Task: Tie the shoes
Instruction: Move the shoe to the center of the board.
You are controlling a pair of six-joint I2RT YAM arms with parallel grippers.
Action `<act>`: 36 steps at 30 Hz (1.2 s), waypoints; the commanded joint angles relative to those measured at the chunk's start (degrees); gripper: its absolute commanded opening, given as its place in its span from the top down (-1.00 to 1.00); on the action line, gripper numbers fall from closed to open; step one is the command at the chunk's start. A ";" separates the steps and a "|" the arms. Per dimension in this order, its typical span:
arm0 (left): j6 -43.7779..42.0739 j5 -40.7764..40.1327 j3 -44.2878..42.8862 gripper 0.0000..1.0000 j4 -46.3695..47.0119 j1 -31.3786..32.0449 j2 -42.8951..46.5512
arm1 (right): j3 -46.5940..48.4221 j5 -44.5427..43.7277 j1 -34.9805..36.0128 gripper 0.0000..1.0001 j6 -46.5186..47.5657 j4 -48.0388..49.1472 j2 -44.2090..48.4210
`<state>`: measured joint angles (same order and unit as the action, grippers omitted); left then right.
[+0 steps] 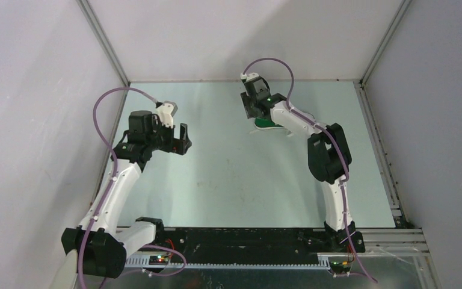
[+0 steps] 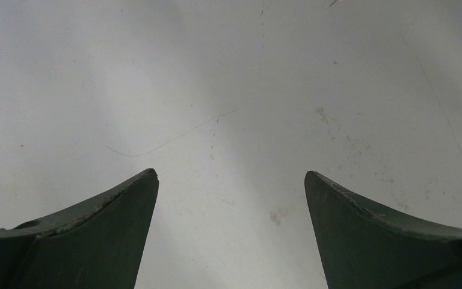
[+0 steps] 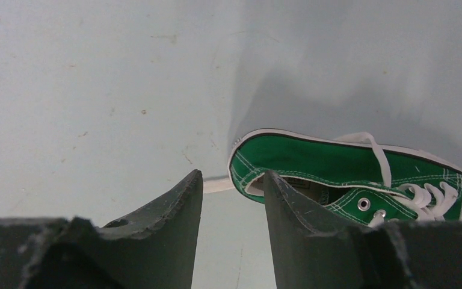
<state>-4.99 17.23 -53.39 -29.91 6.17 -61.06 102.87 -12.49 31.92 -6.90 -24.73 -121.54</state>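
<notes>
Reaching-for-the-lace step, nothing tied yet: green sneaker (image 3: 337, 165) sits far back on the desk (image 3: 96, 90), right end effector (image 3: 233, 174) partly open and empty at its heel, left end effector (image 2: 231, 172) wide open, empty, well apart; next likely needs pinching the loose white lace (image 3: 216, 184).

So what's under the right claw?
The green shoe lies on the table below the right claw, a white lace draped over its side. One claw finger covers part of the shoe's opening, so what's inside can't be seen.
</notes>
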 commanded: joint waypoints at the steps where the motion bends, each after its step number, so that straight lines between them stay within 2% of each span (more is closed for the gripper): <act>1: -1.15 1.25 -1.02 -0.98 0.58 -0.89 0.81 | 2.12 -4.78 0.54 0.11 -1.14 0.13 -0.11; 12: -0.76 1.77 -1.52 -0.98 0.87 -0.99 -0.03 | 0.98 -3.43 0.50 0.09 -2.39 -0.74 -2.57; 20: -0.88 1.86 -2.11 -0.99 1.12 -0.99 -0.96 | -1.15 -3.60 0.46 0.19 -1.73 -0.42 -2.58; 24: -0.14 2.37 -2.19 -0.99 1.63 -0.98 -1.69 | -2.60 -3.72 0.26 0.46 0.92 1.40 -2.22; 26: 0.15 2.74 -2.10 -0.99 1.98 -0.99 -1.96 | -3.79 -4.43 0.32 0.71 3.30 2.34 -1.63; 27: 0.20 2.90 -1.99 -0.99 2.01 -0.99 -2.09 | -4.28 -4.54 0.29 0.93 5.10 2.87 -1.26; 28: 0.24 3.20 -1.90 -0.99 2.02 -0.99 -2.16 | -5.38 -4.14 0.22 0.99 5.95 2.99 -0.11; 31: 0.33 3.49 -1.75 -0.99 2.20 -0.99 -2.30 | -8.41 1.07 0.12 1.00 10.83 3.27 4.36; 34: -0.40 4.53 -1.27 -0.99 2.22 -0.95 -2.55 | -15.62 8.18 0.16 1.00 14.09 4.28 14.42; 36: -3.82 8.39 -1.21 -0.99 1.00 -0.45 -3.11 | -21.30 14.71 0.37 1.00 17.39 5.34 21.51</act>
<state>-4.99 20.08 -53.41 -29.47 5.69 -63.64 88.79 -9.80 31.99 3.11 -21.28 -115.31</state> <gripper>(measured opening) 0.995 0.021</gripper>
